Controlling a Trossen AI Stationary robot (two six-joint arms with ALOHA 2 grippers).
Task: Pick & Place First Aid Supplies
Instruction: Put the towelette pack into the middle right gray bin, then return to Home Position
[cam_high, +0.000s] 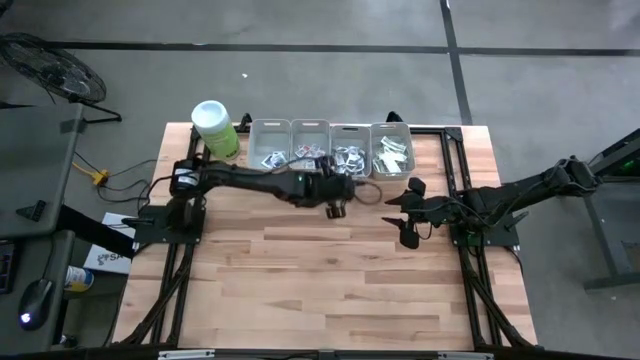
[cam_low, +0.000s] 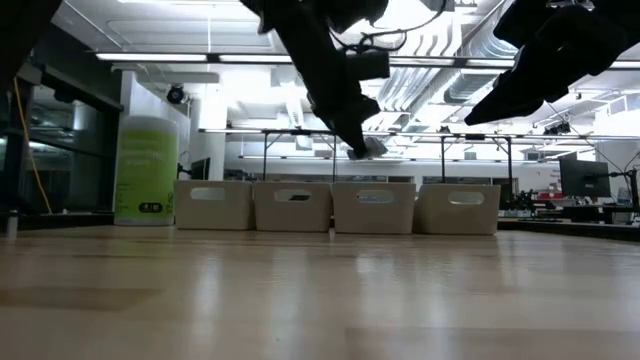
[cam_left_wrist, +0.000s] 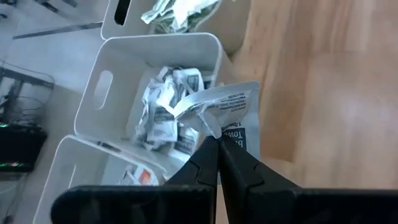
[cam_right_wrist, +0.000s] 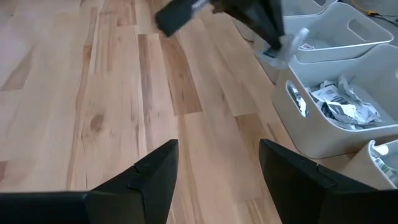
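My left gripper (cam_left_wrist: 214, 142) is shut on one white packet with dark print (cam_left_wrist: 229, 107). It hovers above the table just in front of the third grey bin (cam_high: 350, 128), higher than the bin rims in the low view (cam_low: 362, 146). That bin (cam_left_wrist: 93, 93) holds several crumpled white packets (cam_left_wrist: 163, 109). The bin beside it (cam_high: 392, 150) holds green-and-white strips. My right gripper (cam_high: 406, 213) is open over the bare table to the right, its fingers (cam_right_wrist: 155, 168) spread partway and touching nothing. My left gripper pinches the white packet between its two fingertips at a crumpled edge (cam_left_wrist: 214, 129). The fingers slant downward (cam_low: 350, 125). The packet sticks out past the fingertips, lifted clear of the table and the bins (cam_low: 373, 146).
Four grey bins stand in a row along the far edge (cam_low: 375, 207). A lime-green canister with a white lid (cam_high: 215, 128) stands to their left. Bare wooden tabletop (cam_high: 320, 280) stretches toward the near edge. Both arm bases sit at the table's sides.
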